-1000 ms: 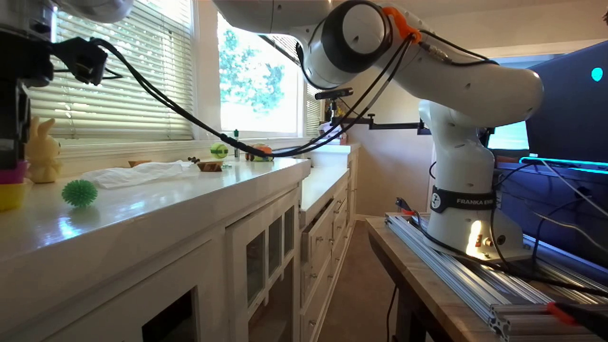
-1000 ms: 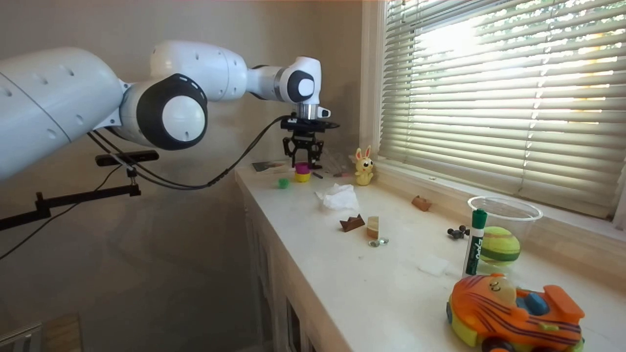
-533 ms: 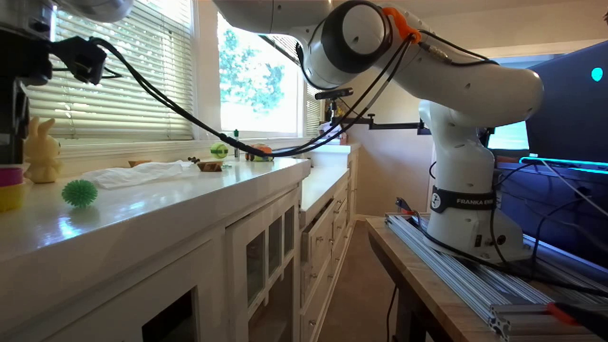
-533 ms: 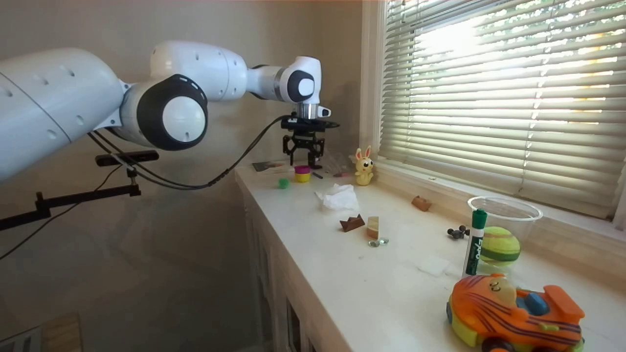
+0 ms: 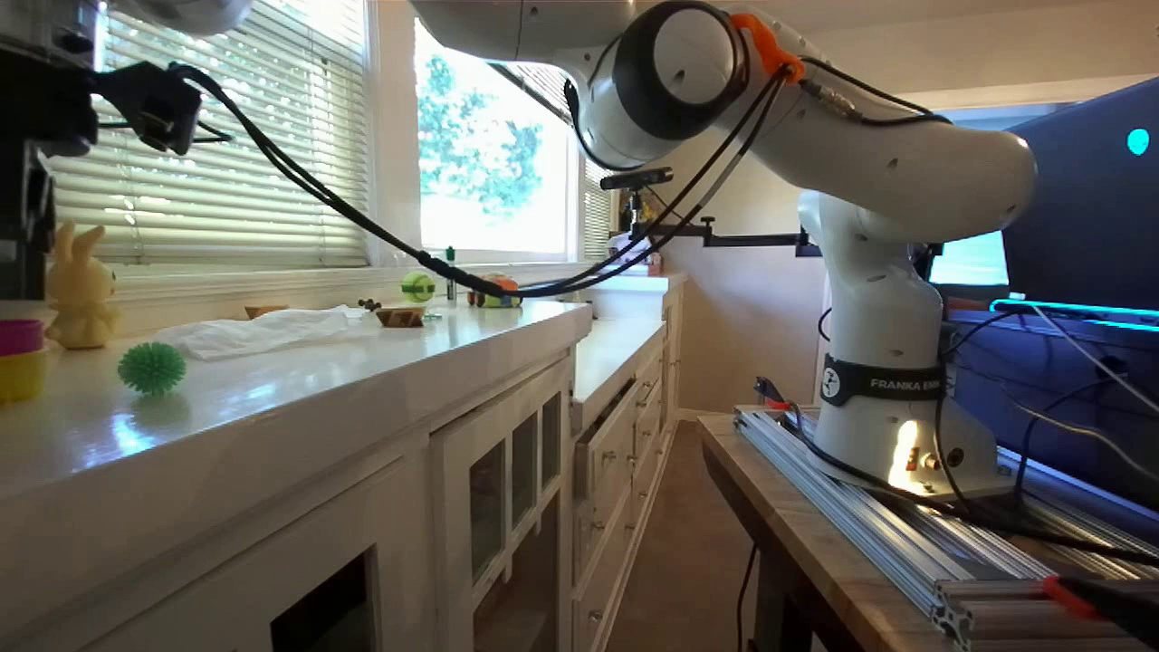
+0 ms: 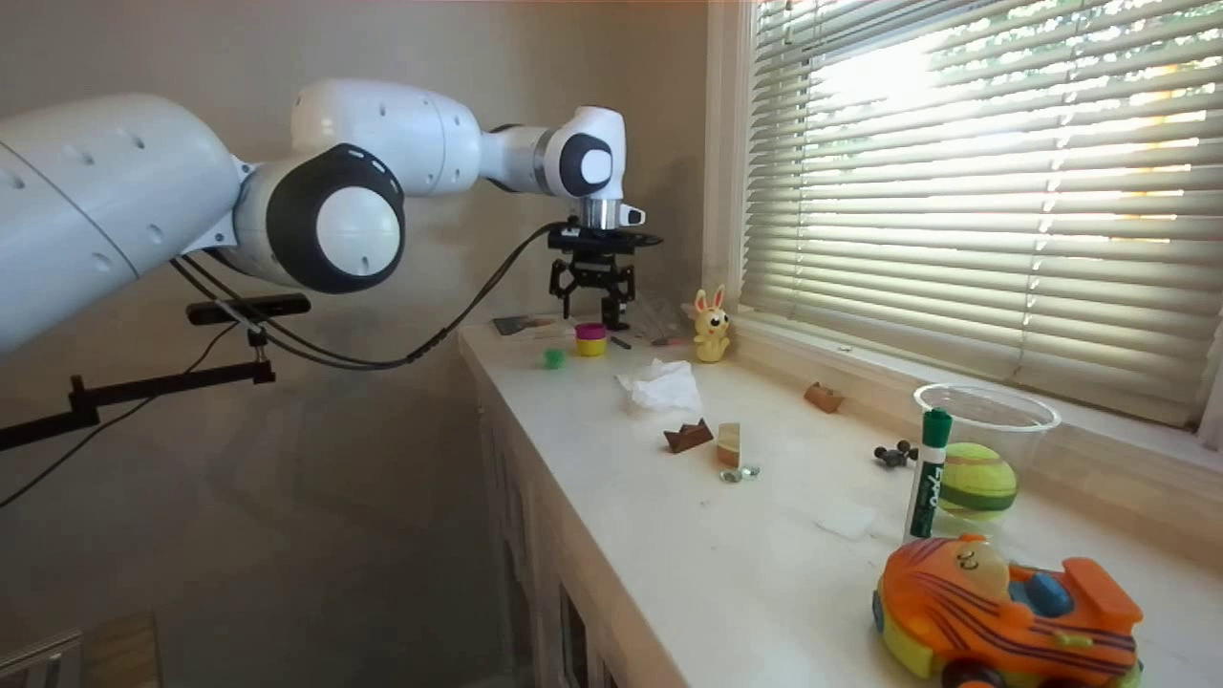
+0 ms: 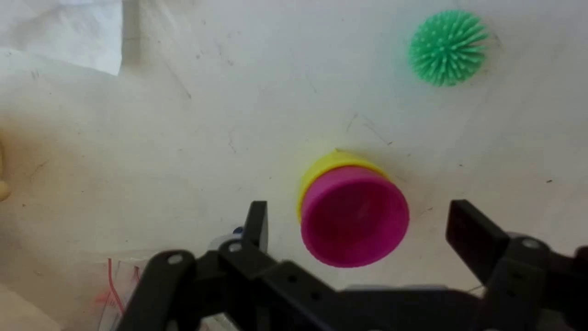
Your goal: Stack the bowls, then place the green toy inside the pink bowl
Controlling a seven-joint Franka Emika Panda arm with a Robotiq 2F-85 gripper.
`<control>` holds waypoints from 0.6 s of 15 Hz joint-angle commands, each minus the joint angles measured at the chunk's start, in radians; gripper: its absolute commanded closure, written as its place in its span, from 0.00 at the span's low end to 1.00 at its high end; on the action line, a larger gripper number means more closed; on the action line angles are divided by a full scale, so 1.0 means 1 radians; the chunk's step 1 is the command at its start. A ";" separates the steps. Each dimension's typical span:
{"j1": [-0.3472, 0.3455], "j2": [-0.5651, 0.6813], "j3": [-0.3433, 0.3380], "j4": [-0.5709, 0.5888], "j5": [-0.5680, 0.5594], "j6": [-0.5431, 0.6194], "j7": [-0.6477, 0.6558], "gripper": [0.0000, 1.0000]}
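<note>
Two spread fingers [image 7: 254,221] hang above the pink bowl [image 7: 356,218].

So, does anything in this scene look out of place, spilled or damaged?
Nothing is clearly spilled or broken, and the bowls sit level. Two things seem odd: the crumpled white paper lies loose on the counter, as if discarded, and in an exterior view a drawer looks partly open, with a dark gap above.
</note>
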 commanded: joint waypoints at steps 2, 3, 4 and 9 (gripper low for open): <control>-0.001 0.000 0.000 -0.004 0.000 0.000 0.000 0.00; -0.001 0.000 0.000 -0.005 0.000 0.000 0.000 0.00; -0.001 0.000 0.000 -0.005 0.000 0.000 0.000 0.00; 0.004 -0.005 -0.027 -0.003 -0.003 0.007 0.136 0.00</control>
